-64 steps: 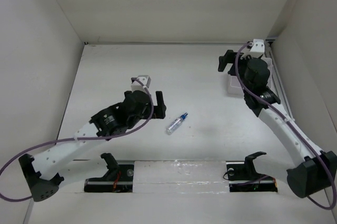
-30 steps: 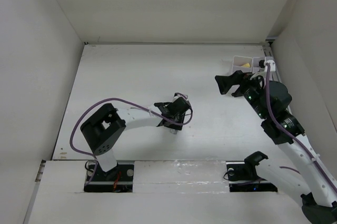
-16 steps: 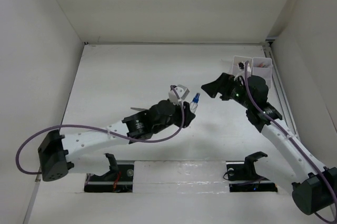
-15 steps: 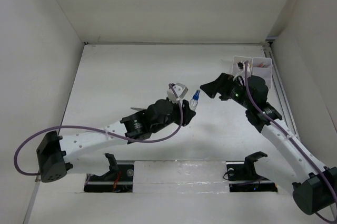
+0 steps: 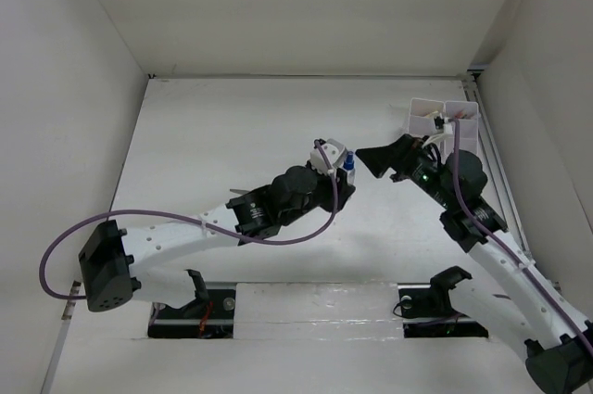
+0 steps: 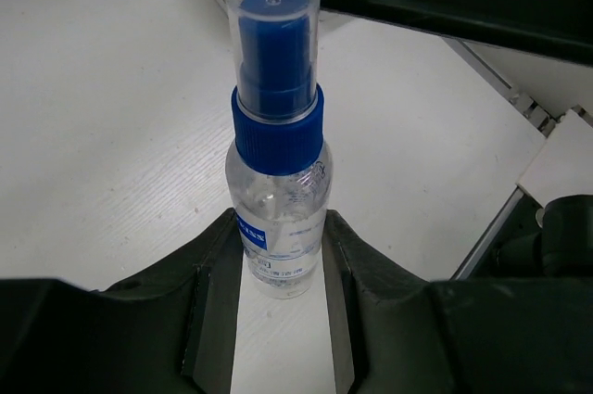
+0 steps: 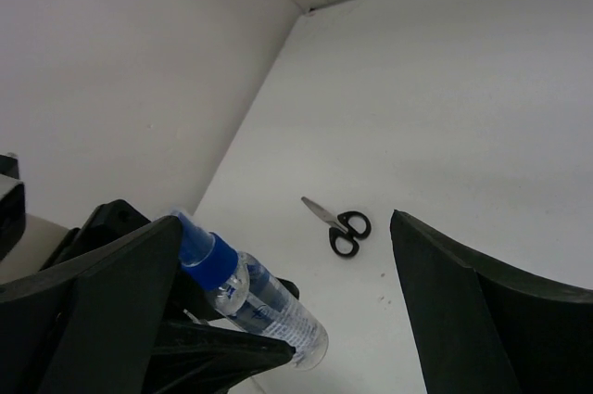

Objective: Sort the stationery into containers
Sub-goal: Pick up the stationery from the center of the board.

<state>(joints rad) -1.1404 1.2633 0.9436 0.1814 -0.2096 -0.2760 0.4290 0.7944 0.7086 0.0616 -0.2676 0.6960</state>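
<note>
Seen from above, part of the small clear bottle (image 5: 348,164) is covered by the left gripper (image 5: 343,181). The two white bins (image 5: 445,118) are partly hidden by the right arm's cable, and their contents are too small to be told. In the left wrist view the bottle's base is visible between the fingers (image 6: 213,292). In the right wrist view its cap tip is masked by the right gripper (image 7: 283,218), whose fingers are cut off by the lower edge.

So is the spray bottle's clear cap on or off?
On: the left wrist view shows the clear cap covering the blue nozzle of the bottle.
</note>
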